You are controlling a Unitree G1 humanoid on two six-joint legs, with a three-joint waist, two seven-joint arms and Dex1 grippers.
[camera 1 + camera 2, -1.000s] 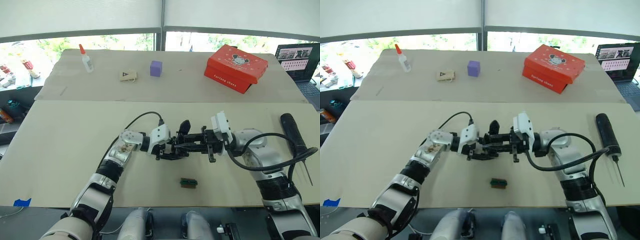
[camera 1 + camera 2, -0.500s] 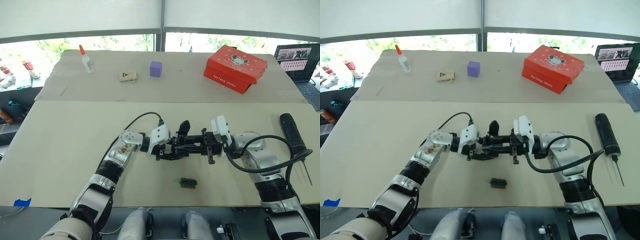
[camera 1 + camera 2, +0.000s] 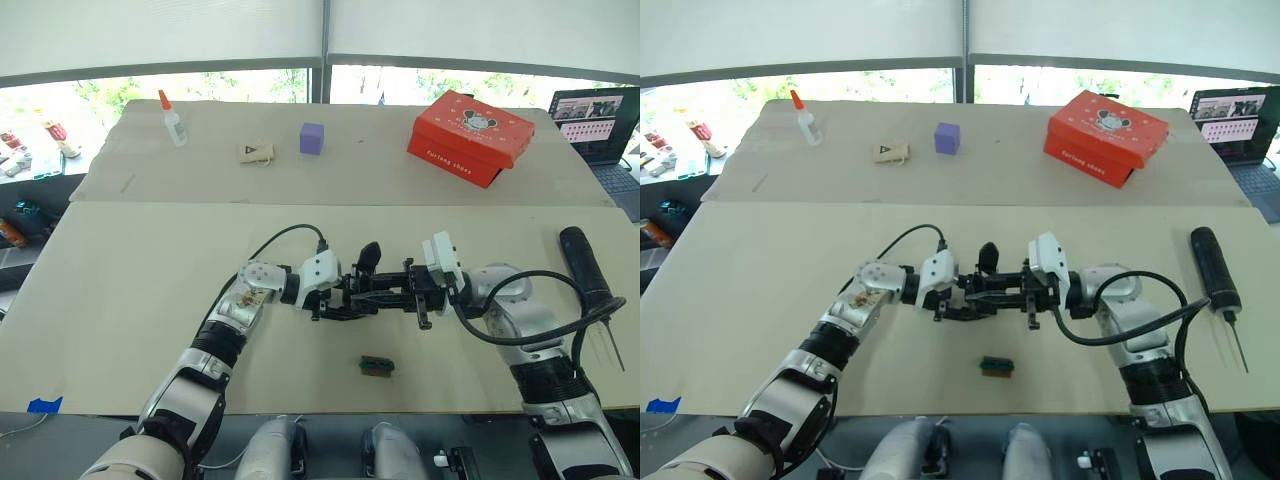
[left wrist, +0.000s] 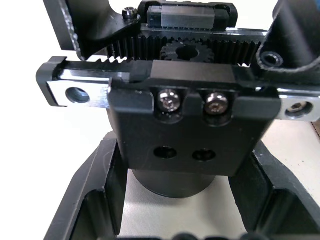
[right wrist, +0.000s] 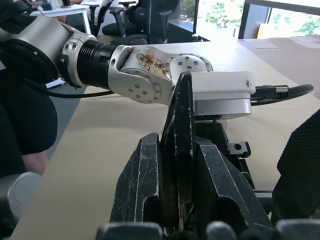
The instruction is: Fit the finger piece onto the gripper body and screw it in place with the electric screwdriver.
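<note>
The gripper body (image 3: 352,296) is a small black assembly held just above the table's middle, with one pointed black finger (image 3: 368,254) sticking up. My left gripper (image 3: 338,298) is shut on its round base (image 4: 176,181), and the rack and screws face the left wrist camera. From the right, my right gripper (image 3: 393,291) is shut on the thin black finger piece (image 5: 181,135) and presses it against the gripper body. The electric screwdriver (image 3: 586,266) lies on the table at the far right, its thin bit (image 3: 612,346) pointing toward me.
A small green-and-dark block (image 3: 376,366) lies near the front edge below the grippers. On the far table stand a red box (image 3: 471,136), a purple cube (image 3: 312,137), a glue bottle (image 3: 172,117) and a tan card (image 3: 256,152). A laptop (image 3: 600,118) sits at the far right.
My right forearm has shifted slightly while its gripper stays against the gripper body. The left arm has held still.
</note>
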